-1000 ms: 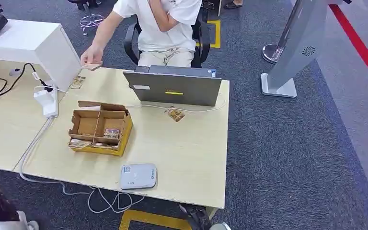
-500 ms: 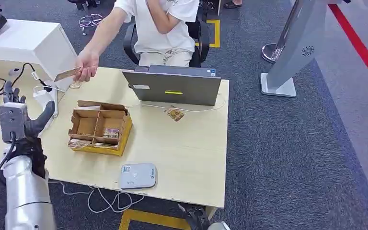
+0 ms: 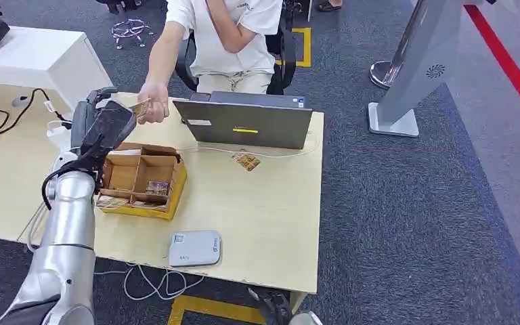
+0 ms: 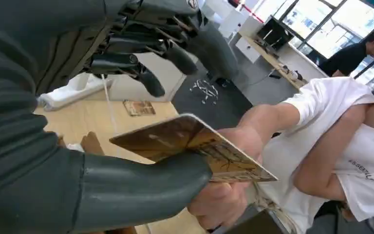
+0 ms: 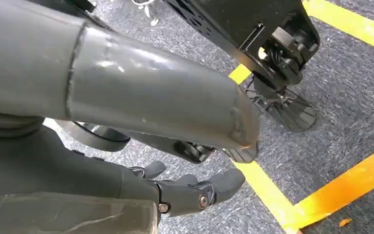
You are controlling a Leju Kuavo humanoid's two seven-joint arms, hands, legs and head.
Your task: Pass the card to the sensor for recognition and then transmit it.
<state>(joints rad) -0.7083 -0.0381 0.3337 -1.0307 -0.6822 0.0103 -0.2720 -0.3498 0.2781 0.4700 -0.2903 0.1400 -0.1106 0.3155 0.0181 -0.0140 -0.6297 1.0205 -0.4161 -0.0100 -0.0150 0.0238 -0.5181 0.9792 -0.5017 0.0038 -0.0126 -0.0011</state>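
A person's hand (image 3: 153, 110) holds out a tan card (image 3: 138, 106) over the table's far side, left of the laptop. My left hand (image 3: 105, 126) is raised right beside it, above the cardboard box's back edge. In the left wrist view the card (image 4: 190, 146) lies between my thumb (image 4: 141, 187) and my spread fingers (image 4: 146, 53); the person's hand (image 4: 229, 195) still grips it, and my fingers stand apart from it. The grey-white sensor pad (image 3: 195, 248) lies near the table's front edge. My right hand (image 5: 175, 190) hangs over the carpet, holding nothing.
An open cardboard box (image 3: 142, 179) with several cards stands mid-table. A grey laptop (image 3: 247, 125) sits at the back with a loose card (image 3: 247, 162) before it. A white power strip and cables (image 3: 64, 139) lie left. A grey kiosk stand (image 3: 413, 74) rises at right.
My left arm has risen from the lower left and swung over to the box's back. The person has brought the card rightwards and in between my thumb and fingers.
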